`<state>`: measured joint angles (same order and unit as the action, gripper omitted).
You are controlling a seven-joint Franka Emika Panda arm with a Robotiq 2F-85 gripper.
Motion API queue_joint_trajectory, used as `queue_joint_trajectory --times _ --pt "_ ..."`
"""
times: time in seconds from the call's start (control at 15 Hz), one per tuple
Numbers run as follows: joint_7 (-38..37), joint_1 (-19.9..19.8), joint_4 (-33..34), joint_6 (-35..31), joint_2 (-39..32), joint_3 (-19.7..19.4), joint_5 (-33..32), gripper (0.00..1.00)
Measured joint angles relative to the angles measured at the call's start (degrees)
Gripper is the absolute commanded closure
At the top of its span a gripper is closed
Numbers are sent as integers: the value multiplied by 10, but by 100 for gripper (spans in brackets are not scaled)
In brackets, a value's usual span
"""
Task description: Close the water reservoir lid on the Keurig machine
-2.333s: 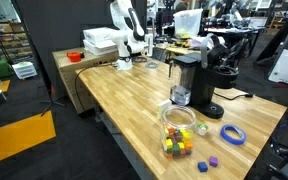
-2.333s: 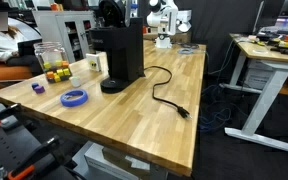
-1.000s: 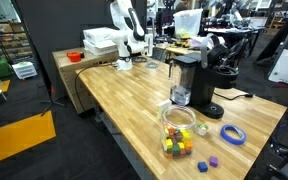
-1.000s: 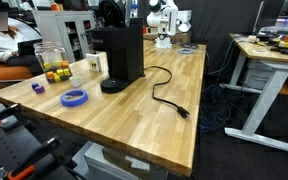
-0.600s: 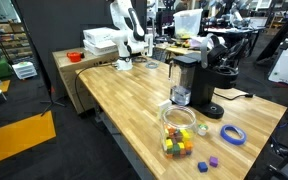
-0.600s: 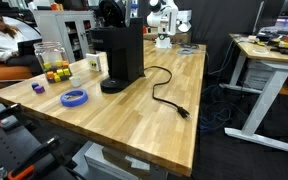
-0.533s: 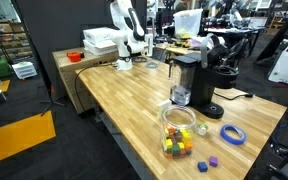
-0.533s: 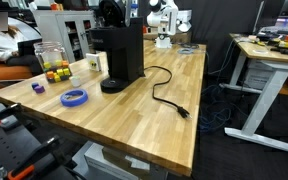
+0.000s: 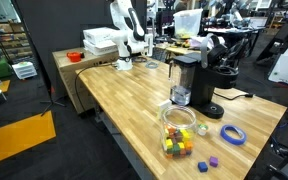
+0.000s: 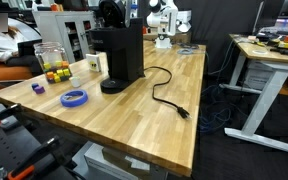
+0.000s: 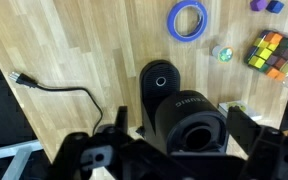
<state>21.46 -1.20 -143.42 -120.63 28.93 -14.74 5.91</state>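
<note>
- Wooden tabletop (image 9: 114,95) carries the Keurig (image 9: 206,85), which stands upright well in from the long edges in both exterior views.
- Smoky tank (image 9: 181,82) is fixed to one flank of the Keurig. It is hidden behind the machine's body in an exterior view (image 10: 119,55).
- Black lid (image 9: 183,58) sits at the top of that tank, beside the Keurig's rounded head. At this size it cannot be told whether it lies flat or stands raised.
- Wrist view looks straight down on the Keurig's head, with the round drip base (image 11: 162,80) just in front of it.
- Gripper (image 11: 179,125) hangs above the Keurig's head. Its dark fingers (image 11: 92,150) are spread wide, one to each side of the head, and grasp nothing.
- Black cord (image 10: 164,95) trails over the wood from the Keurig on the flank away from the tank, ending in a plug well clear of the machine.
- Blue tape ring (image 11: 188,20) lies flat in front of the Keurig, near the drip base.
- Clear jar (image 9: 179,130) of coloured blocks stands near the Keurig on the tank side.
- A purple block and a blue one lie loose beyond the jar, farther from the Keurig.
</note>
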Motion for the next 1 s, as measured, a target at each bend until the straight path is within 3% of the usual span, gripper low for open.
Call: queue_joint_trajectory --times 0.47,0.8,1.0 --pt "1 1 -3 -2 0 8 -3 0" --pt "-4 21 35 -42 -6 65 -13 0" --pt "-3 37 70 -49 -26 98 -55 0"
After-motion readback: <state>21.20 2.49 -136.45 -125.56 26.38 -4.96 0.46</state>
